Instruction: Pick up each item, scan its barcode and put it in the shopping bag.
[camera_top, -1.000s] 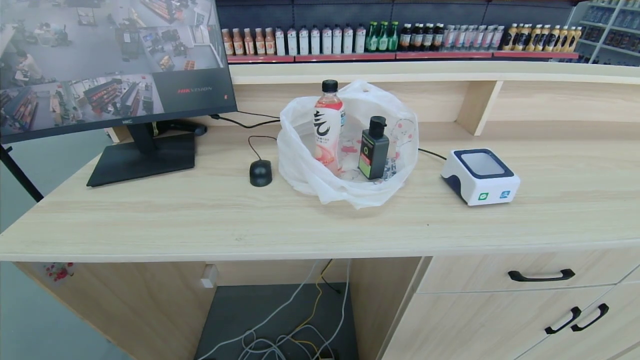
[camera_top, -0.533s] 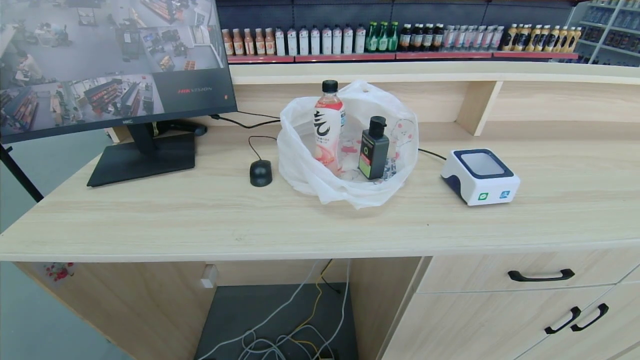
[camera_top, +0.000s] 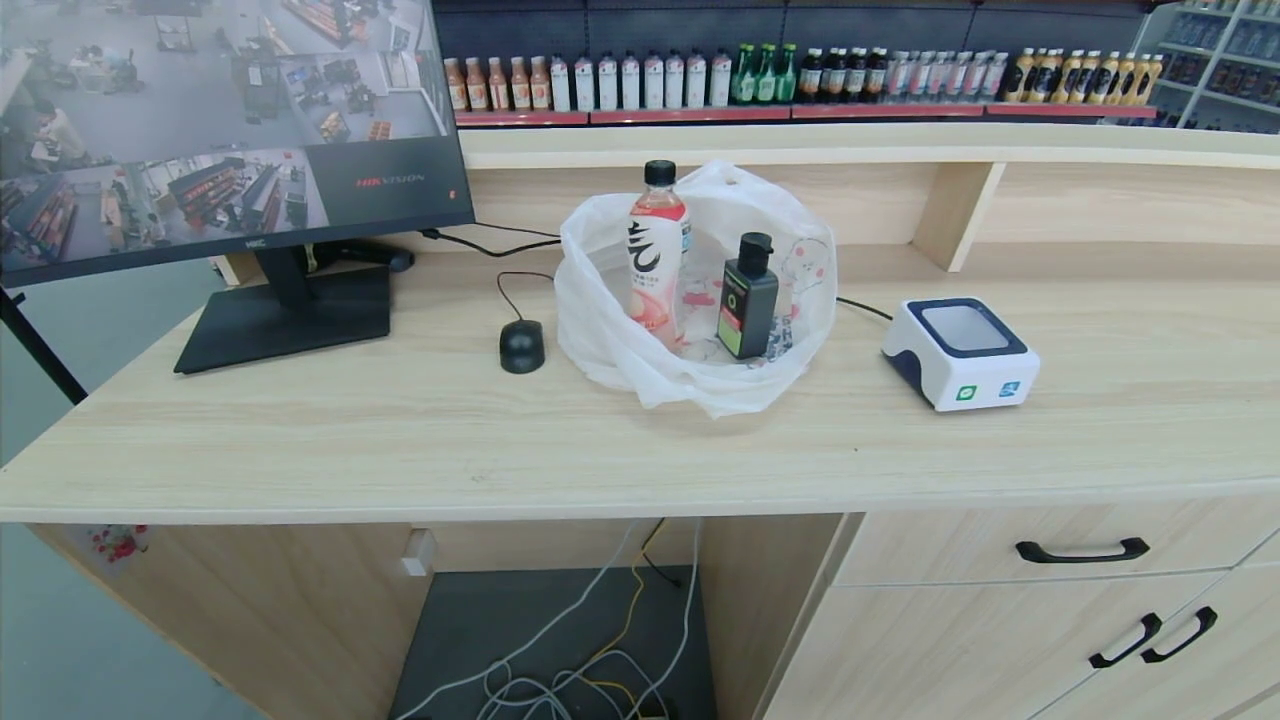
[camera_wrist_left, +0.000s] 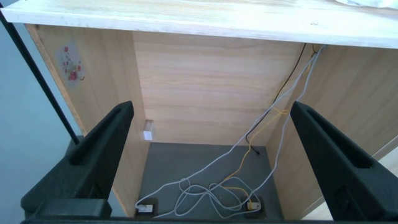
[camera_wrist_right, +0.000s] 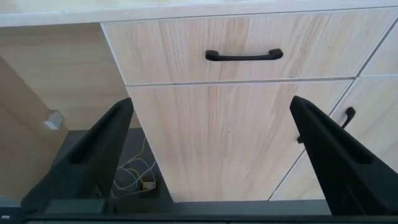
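Observation:
A white plastic shopping bag (camera_top: 610, 340) stands open in the middle of the wooden counter (camera_top: 400, 430). Inside it stand a pink drink bottle (camera_top: 656, 255) with a black cap and a dark pump bottle (camera_top: 748, 297) with a green label, both upright. The white and blue barcode scanner (camera_top: 960, 352) sits on the counter right of the bag. My left gripper (camera_wrist_left: 211, 149) hangs open below the counter's edge, facing the open bay with loose cables (camera_wrist_left: 230, 186). My right gripper (camera_wrist_right: 211, 143) is open too, low in front of the drawer (camera_wrist_right: 242, 56).
A black mouse (camera_top: 521, 345) lies left of the bag, its cable running back. A monitor (camera_top: 210, 130) on a black stand fills the counter's left rear. A raised ledge (camera_top: 860, 145) runs along the back, with bottle shelves behind. Drawers with black handles (camera_top: 1082, 551) sit under the right side.

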